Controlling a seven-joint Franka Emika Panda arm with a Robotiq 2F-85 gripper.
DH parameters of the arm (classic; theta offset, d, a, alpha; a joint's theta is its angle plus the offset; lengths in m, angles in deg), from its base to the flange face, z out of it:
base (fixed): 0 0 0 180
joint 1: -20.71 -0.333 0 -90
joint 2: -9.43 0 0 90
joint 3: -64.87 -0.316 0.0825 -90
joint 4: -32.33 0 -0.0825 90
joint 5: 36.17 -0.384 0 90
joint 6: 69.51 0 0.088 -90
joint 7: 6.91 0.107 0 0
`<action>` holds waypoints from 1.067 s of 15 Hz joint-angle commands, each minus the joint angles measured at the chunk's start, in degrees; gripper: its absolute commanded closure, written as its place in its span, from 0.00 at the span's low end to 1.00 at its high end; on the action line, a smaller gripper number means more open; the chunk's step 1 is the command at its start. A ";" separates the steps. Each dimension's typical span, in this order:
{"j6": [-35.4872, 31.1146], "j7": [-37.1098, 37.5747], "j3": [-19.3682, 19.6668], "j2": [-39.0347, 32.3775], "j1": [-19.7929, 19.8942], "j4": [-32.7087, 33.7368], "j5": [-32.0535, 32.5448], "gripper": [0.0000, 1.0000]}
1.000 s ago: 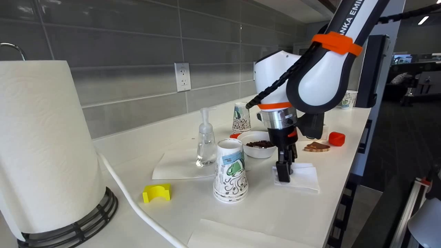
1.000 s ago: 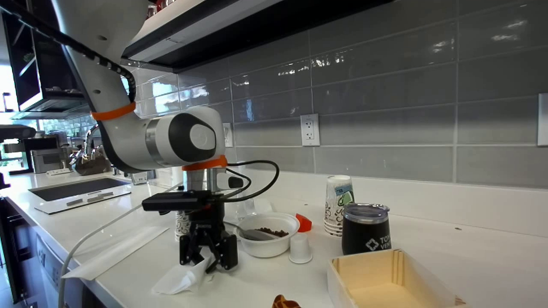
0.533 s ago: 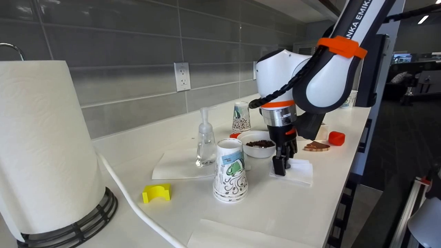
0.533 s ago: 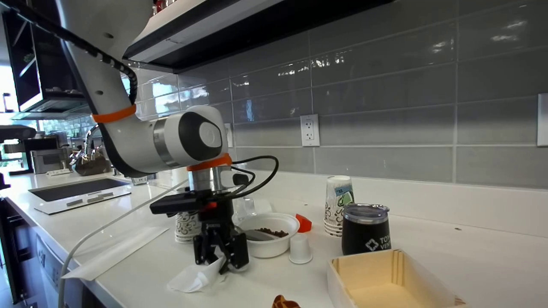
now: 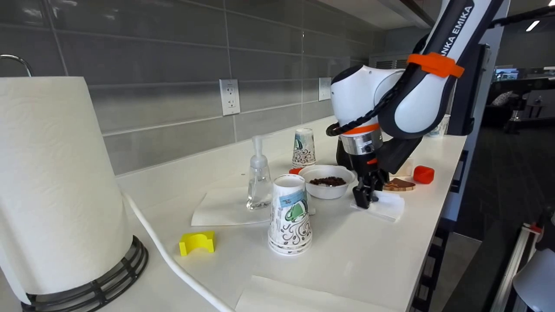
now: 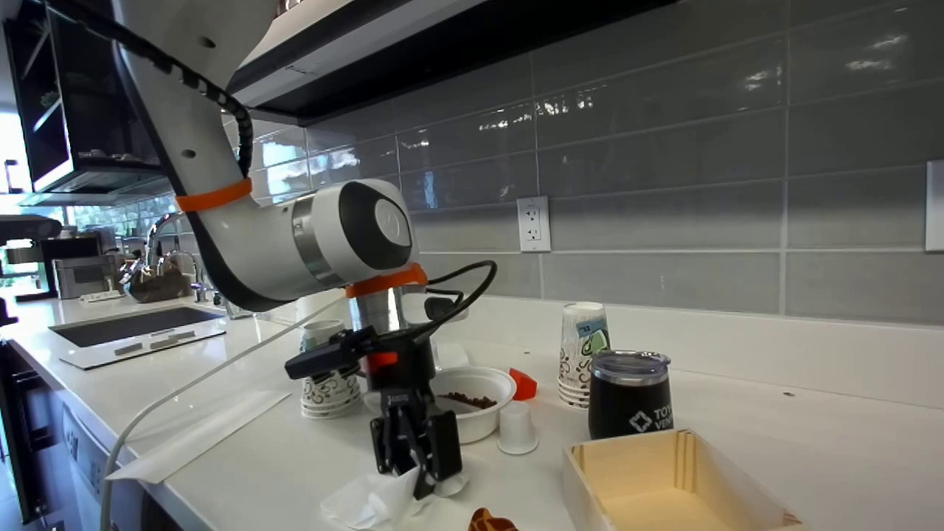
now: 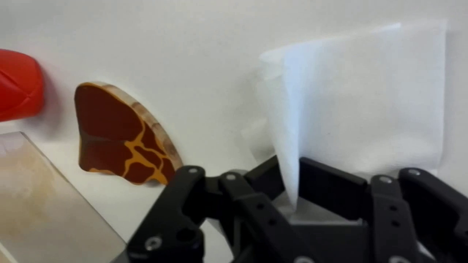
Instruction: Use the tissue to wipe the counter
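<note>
Saw a smooth, off-white tabletop (image 5: 360,251) below the pincer (image 7: 291,175). Found lying on it, right at the pincer, the rumpled tissue (image 7: 365,95); near by, a white bowl (image 5: 328,193), a small white cup (image 6: 518,429) and a steak-shaped slice (image 7: 109,128); farther from the pincer, a black tumbler (image 6: 623,407), a yellow block (image 5: 197,237) and a stack of printed cups (image 5: 290,221).

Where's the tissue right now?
In the wrist view, the tissue lies on the right side on the counter, right of the brown steak-shaped piece, with one fold pinched in the end effector.
</note>
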 commanded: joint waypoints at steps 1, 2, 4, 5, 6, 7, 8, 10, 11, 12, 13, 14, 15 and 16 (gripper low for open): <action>4.15 -6.72 0.03 -1.91 -0.28 0.14 -3.62 0.97; 4.48 -8.99 -0.32 -1.99 -0.69 0.26 -4.63 0.97; 3.97 -14.43 -0.94 -2.10 -1.49 0.38 -7.07 0.97; 3.64 -17.43 -1.25 -2.09 -1.92 0.38 -8.51 0.97; 2.82 -20.81 -1.68 -2.24 -2.53 0.38 -10.16 0.97; 2.58 -23.60 -2.17 -2.16 -3.14 0.37 -11.90 0.97; 1.81 -26.75 -2.74 -2.17 -3.85 0.36 -13.84 0.97; 0.39 -31.74 -4.02 -2.29 -5.37 0.37 -17.61 0.97; -0.56 -32.65 -4.65 -2.31 -6.04 0.35 -18.80 0.97; -1.34 -33.18 -5.09 -2.23 -6.54 0.35 -19.46 0.97; -2.99 -32.59 -5.35 -2.40 -6.79 0.35 -19.14 0.97; -4.46 -31.48 -5.35 -2.60 -6.77 0.33 -18.27 0.97; -5.83 -30.40 -5.33 -2.57 -6.70 0.30 -17.24 0.97; -6.70 -28.72 -5.10 -2.43 -6.41 0.26 -15.60 0.97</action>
